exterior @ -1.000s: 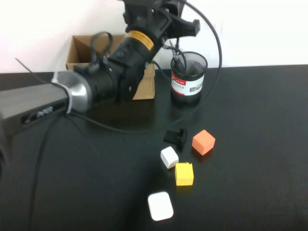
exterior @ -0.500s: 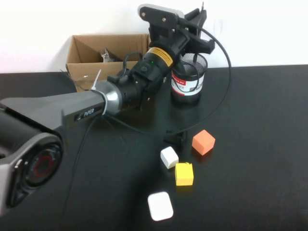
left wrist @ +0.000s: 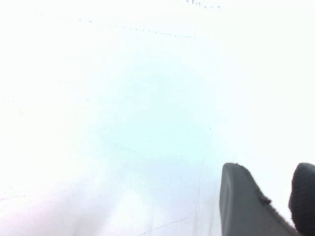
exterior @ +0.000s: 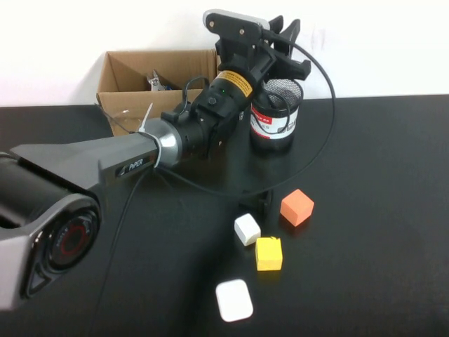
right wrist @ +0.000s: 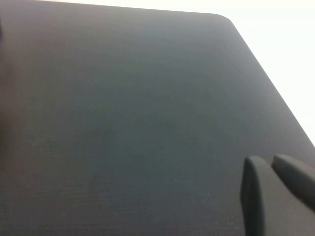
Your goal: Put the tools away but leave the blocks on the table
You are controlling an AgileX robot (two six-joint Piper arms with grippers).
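My left gripper (exterior: 285, 28) hangs just above the black mesh cup (exterior: 273, 116) at the back of the table (exterior: 379, 154). Its fingers stand apart, and in the left wrist view the left gripper (left wrist: 268, 169) has only white wall showing in the gap. What the cup holds is hidden. A grey metal tool (exterior: 157, 80) lies inside the cardboard box (exterior: 119, 74). The orange block (exterior: 297, 207), the yellow block (exterior: 268, 253) and the smaller white block (exterior: 246, 229) sit together mid-table. My right gripper (right wrist: 267, 160) is shut, low over bare tabletop near a corner, outside the high view.
A small black clip-shaped piece (exterior: 262, 201) lies beside the orange block. A white rounded pad (exterior: 233, 300) rests near the front edge. The left arm's cable (exterior: 330, 105) loops around the cup, and the arm stretches across the table's left half.
The left arm swung from over the box to above the mesh cup. Its fingers have since parted, and the thin tip that poked up between them no longer shows. The blocks have not moved.
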